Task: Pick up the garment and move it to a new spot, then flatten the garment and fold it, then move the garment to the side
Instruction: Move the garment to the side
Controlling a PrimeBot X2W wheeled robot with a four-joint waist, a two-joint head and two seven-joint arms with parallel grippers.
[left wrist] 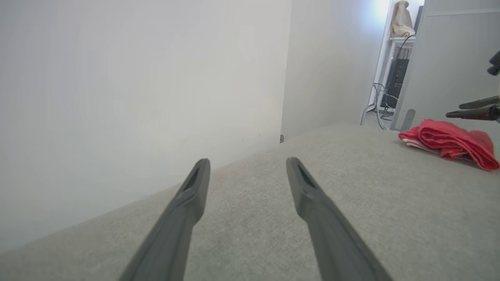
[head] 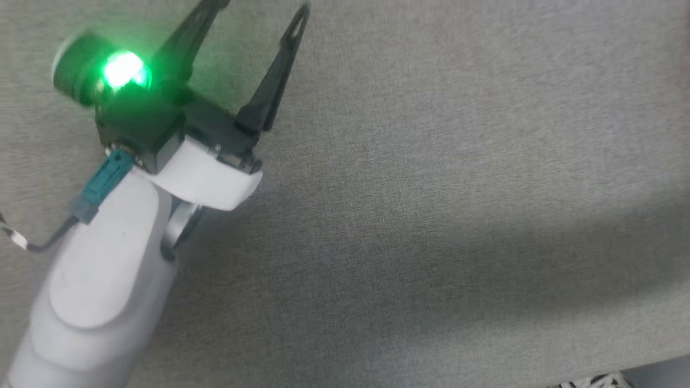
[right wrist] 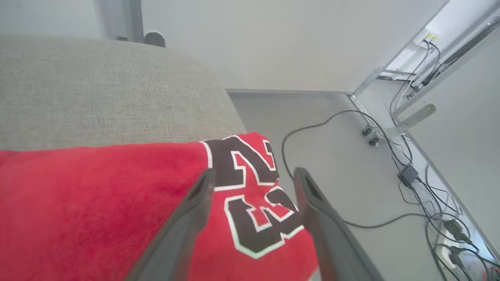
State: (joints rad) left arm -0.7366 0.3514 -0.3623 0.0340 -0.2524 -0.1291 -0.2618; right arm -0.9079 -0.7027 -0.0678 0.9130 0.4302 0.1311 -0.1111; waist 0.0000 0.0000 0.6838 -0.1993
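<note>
The right gripper (right wrist: 254,173) hangs with its two dark fingers spread wide and gripping nothing. The red jersey (right wrist: 97,195) lies loose just beneath them, its black number 23 (right wrist: 224,158) showing in the gap between the tips. The garment sits folded at the very edge of the grey upholstered surface (right wrist: 97,89). In the right wrist view its numbered corner appears to reach past that edge, on the side of the right-hand finger.

That overhang looks like the main hazard. A brush from a finger, or the cloth's own weight, could slide the bundle off. It would land on the floor (right wrist: 332,187), where black cables (right wrist: 324,125) trail beyond the fingertips. Any such nudge could also spring the fold open.

The left gripper (head: 259,8) is well apart from the jersey, fingers likewise parted and empty over bare grey fabric. A green lamp (head: 125,70) glows on its wrist. A plain pale wall (left wrist: 117,97) stands ahead of its tips. Nothing lies between either gripper and the garment.
</note>
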